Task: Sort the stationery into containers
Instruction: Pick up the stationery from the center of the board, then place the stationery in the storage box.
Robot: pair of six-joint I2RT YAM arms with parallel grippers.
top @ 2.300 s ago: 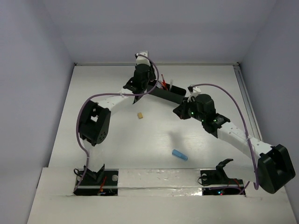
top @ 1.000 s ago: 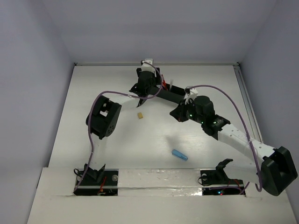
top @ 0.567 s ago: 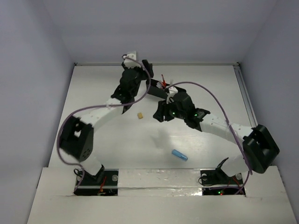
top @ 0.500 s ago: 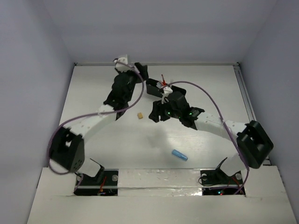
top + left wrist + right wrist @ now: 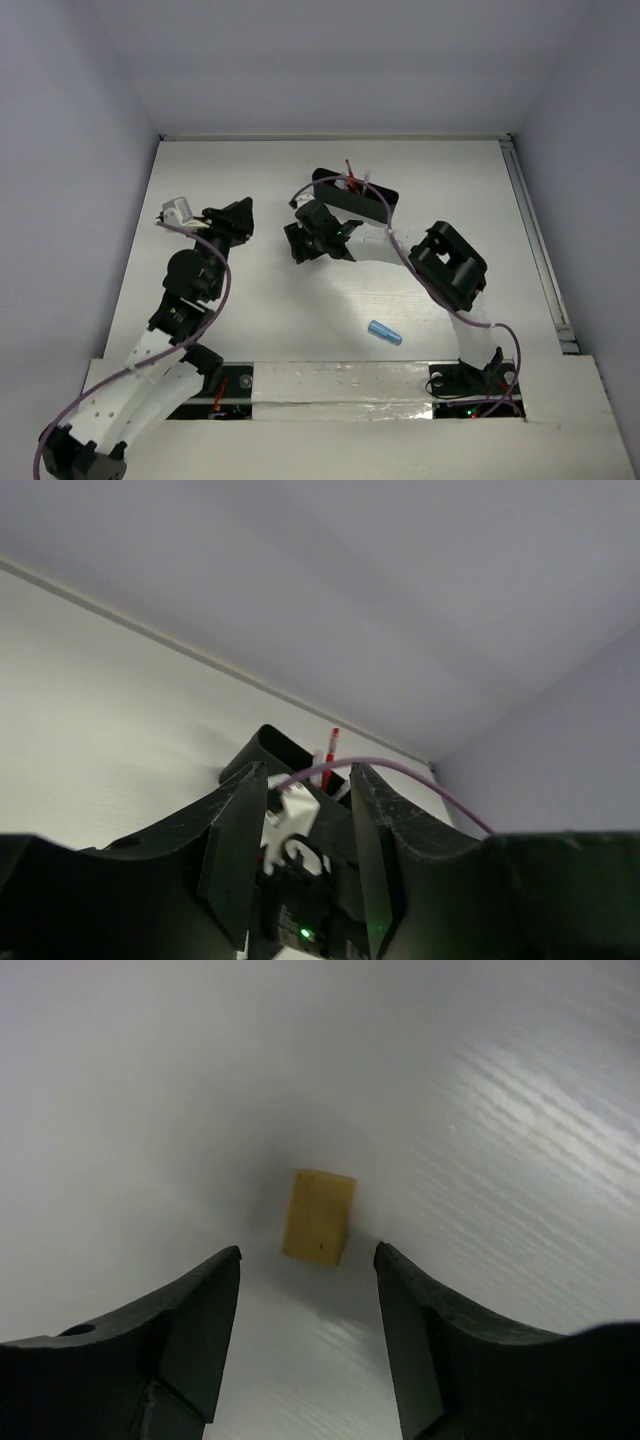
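Observation:
A tan eraser (image 5: 319, 1216) lies flat on the white table, just beyond the tips of my right gripper (image 5: 307, 1253), which is open and straddles the spot in front of it. In the top view that gripper (image 5: 298, 243) covers the eraser. The black tray (image 5: 380, 207) lies behind it with a red pen (image 5: 349, 169) sticking up from it. My left gripper (image 5: 243, 215) hangs open and empty at the left, pointing at the tray (image 5: 262, 752) and red pen (image 5: 329, 748). A blue capsule-shaped piece (image 5: 384, 332) lies near the front.
The right arm's elbow (image 5: 447, 262) stands to the right of the tray. Its purple cable (image 5: 400, 775) crosses the left wrist view. White walls close the table at the back and sides.
The left arm swung back from the tray to the left side. The right arm moved left from the tray to above the tan eraser, and its jaws opened.

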